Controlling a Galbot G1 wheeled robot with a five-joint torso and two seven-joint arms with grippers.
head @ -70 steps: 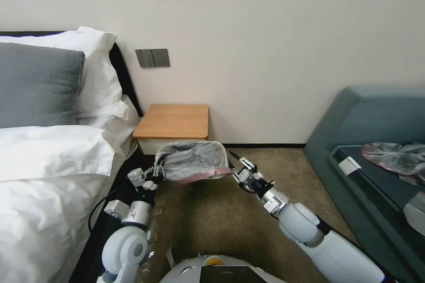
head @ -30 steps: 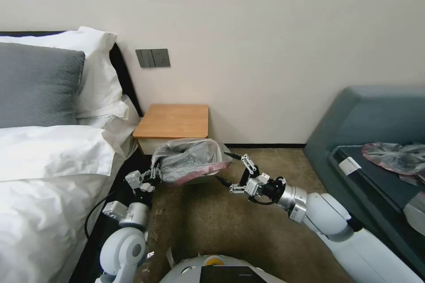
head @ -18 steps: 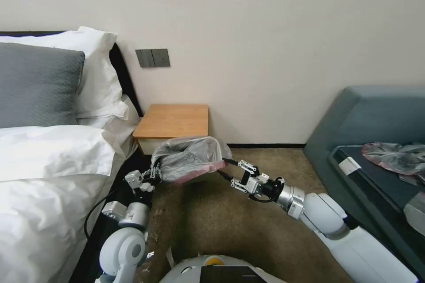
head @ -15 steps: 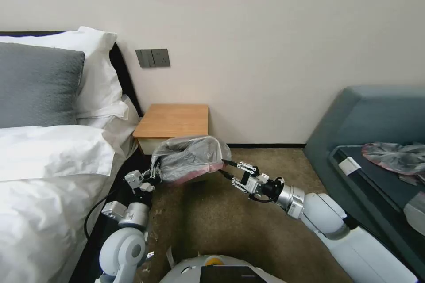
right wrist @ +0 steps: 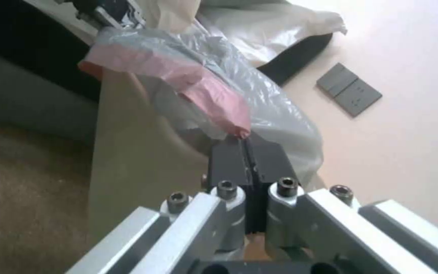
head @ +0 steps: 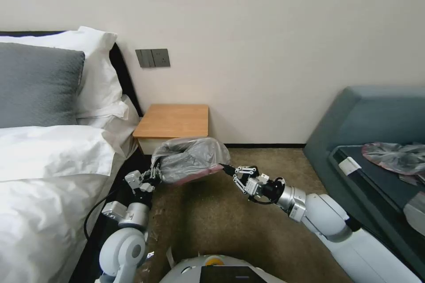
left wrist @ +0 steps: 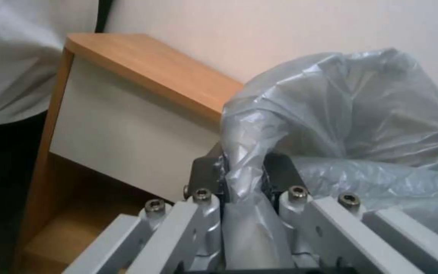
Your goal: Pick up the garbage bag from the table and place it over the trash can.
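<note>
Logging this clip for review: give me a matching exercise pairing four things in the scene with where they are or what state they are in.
Things:
1. left pincer
2. right pincer
3. garbage bag
4. table

Places or states:
A. against the wall, between bed and bin, top bare
B. shut on the bag's pink rim, on the sofa side
C. stretched between both pincers over the trash can
D. shut on grey plastic, on the bed side

Pairs: 1-D, 2-B, 3-C, 4-A
</note>
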